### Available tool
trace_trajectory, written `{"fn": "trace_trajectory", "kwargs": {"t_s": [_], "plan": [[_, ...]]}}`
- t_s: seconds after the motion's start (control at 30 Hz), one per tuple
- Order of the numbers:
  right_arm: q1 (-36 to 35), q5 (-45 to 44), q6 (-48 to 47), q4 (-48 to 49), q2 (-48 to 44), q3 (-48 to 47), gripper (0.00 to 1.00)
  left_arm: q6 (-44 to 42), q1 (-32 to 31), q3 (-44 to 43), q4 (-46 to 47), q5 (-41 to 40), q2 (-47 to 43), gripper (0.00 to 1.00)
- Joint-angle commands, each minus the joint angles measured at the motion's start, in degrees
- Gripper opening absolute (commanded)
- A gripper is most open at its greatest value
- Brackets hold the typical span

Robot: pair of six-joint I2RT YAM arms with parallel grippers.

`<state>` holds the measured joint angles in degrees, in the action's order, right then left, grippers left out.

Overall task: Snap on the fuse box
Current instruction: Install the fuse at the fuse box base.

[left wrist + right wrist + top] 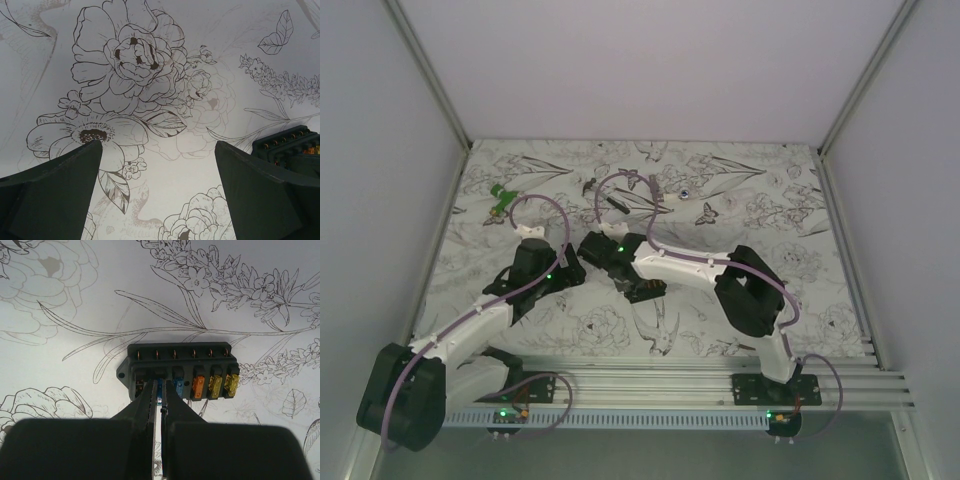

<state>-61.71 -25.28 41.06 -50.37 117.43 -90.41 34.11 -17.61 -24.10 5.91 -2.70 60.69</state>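
The fuse box (180,371) is a black block lying on the flower-printed table, with one orange, two yellow and one blue fuse in its front row. My right gripper (161,386) is shut on a thin blue fuse (159,391) at the box's second slot from the left. From above, the right gripper (633,281) sits right at the fuse box (652,291). My left gripper (159,146) hangs open over bare table with nothing between its fingers, and the fuse box (290,142) shows just past its right finger. The left gripper (548,276) is to the left of the box.
A green plastic piece (502,199) lies at the far left of the table. A thin dark stick-like tool (616,207) lies at the back centre, with a small object (687,193) to its right. Grey walls close in the table (750,190) on three sides.
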Motion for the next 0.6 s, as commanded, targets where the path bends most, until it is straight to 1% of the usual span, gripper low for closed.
{"fn": "trace_trajectory", "kwargs": {"t_s": [0.0,0.2,0.33,0.43,0.57], "plan": [[-1.04,6.18,1.28,0.73,6.4,1.24,0.0,0.61,0.34,0.74,-1.4,0.01,-0.83,1.0],[-0.95,7.69,2.61,-1.3,8.95,2.46,0.0,0.7,0.3,0.99,-1.34,0.05,-1.53,1.0],[-0.79,6.16,4.44,-1.32,6.16,6.36,0.0,0.68,0.37,1.1,-1.43,0.23,-1.86,0.99],[-0.12,6.51,5.15,1.51,2.7,10.62,0.0,0.77,0.32,1.24,-1.43,0.31,-2.21,1.0],[1.4,11.31,4.92,9.06,-1.27,16.82,0.0,0.77,0.33,1.38,-1.52,0.4,-2.95,1.0]]}}
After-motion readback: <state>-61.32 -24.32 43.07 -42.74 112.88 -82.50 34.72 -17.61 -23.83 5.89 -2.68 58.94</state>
